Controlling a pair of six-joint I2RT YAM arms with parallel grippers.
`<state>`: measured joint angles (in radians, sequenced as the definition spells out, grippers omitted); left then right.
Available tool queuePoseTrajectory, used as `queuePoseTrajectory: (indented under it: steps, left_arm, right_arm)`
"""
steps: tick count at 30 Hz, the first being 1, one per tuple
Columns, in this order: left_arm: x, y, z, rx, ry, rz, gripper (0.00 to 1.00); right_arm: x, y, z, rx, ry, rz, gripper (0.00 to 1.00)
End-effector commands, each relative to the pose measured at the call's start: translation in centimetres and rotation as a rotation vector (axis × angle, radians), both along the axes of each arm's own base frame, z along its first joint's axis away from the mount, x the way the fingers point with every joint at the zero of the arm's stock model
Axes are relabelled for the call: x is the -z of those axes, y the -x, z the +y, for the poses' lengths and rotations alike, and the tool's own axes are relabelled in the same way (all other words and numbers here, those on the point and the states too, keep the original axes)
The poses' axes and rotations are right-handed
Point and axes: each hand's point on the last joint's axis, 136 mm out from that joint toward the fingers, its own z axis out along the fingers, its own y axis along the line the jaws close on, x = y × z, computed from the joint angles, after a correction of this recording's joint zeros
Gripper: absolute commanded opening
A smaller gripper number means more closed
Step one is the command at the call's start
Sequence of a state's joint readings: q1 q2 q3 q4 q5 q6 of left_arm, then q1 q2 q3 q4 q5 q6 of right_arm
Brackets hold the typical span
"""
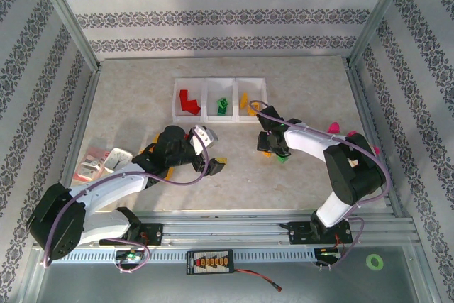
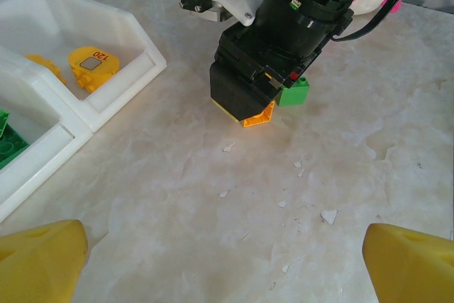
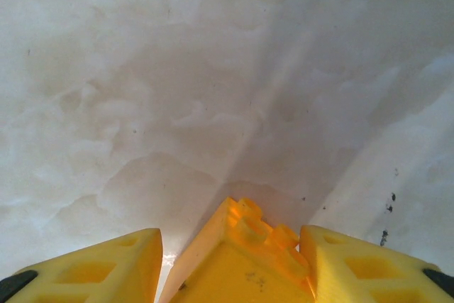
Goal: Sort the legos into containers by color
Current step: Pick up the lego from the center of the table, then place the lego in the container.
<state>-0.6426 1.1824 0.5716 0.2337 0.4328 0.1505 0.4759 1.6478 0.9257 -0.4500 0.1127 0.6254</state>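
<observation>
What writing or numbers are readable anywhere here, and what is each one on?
"120": beside a grey square on the round orange-yellow plastic piece lying in the translucent white bin.
Flat red-and-white packet at the table's left edge: print too small to read.
Black box with orange marks on the near rail: too blurred to read.

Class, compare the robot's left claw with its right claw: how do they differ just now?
The left claw is wide open and empty; the right claw grips an orange-yellow lego. The left claw hovers above the table; the right claw is down at its surface. Both have yellow fingers.
</observation>
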Motion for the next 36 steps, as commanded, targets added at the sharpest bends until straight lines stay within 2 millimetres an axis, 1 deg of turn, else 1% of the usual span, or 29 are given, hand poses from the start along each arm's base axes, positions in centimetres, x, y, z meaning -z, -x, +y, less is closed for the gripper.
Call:
queuePoseTrajectory:
  steps: [1,6,8,11,15,19,23,25,29,32,36]
  left_arm:
    - [-0.9,0.3,-0.3,0.011,0.022,-0.043,0.99]
    - [-0.9,0.4,0.0,-0.001,0.02,-0.045,0.99]
    - [-0.9,0.5,0.3,-0.012,0.02,-0.046,0.99]
    - [-0.9,0.7,0.8,-0.029,0.021,-0.044,0.99]
    - [-1.4,1.0,1.3,-0.042,0.019,-0.051,0.99]
    - [-1.4,1.2,1.9,-0.059,0.006,-0.06,0.99]
    - [-1.3,1.3,2.5,-0.083,0.0,-0.06,0.99]
    - [-1.5,1.4,2.7,-0.095,0.004,-0.061,0.99]
    - [-1.4,1.4,3.3,-0.119,-0.008,-0.065,0.99]
    - [-1.4,1.4,3.5,-0.129,-0.007,-0.07,0.99]
    - [-1.4,1.1,3.4,-0.141,0.002,-0.067,0.99]
  right_arm:
    - [-1.7,-0.4,0.4,-0.015,0.01,-0.03,0.5]
    - [-3.7,-1.2,2.0,-0.045,-0.016,-0.078,0.5]
    - [-4.8,-1.7,3.1,-0.062,-0.036,-0.107,0.5]
    - [-6.4,-2.8,5.3,-0.102,-0.068,-0.151,0.51]
    - [-8.8,-5.4,9.1,-0.178,-0.117,-0.235,0.51]
    - [-11.1,-9.0,12.3,-0.219,-0.161,-0.329,0.51]
    - [-12.4,-12.1,14.3,-0.245,-0.163,-0.384,0.51]
    - [-12.5,-13.7,14.5,-0.241,-0.152,-0.403,0.51]
    - [-12.5,-16.1,13.5,-0.204,-0.151,-0.419,0.51]
    - [-12.0,-17.7,11.9,-0.172,-0.132,-0.425,0.51]
    - [-10.9,-19.5,9.6,-0.134,-0.104,-0.418,0.51]
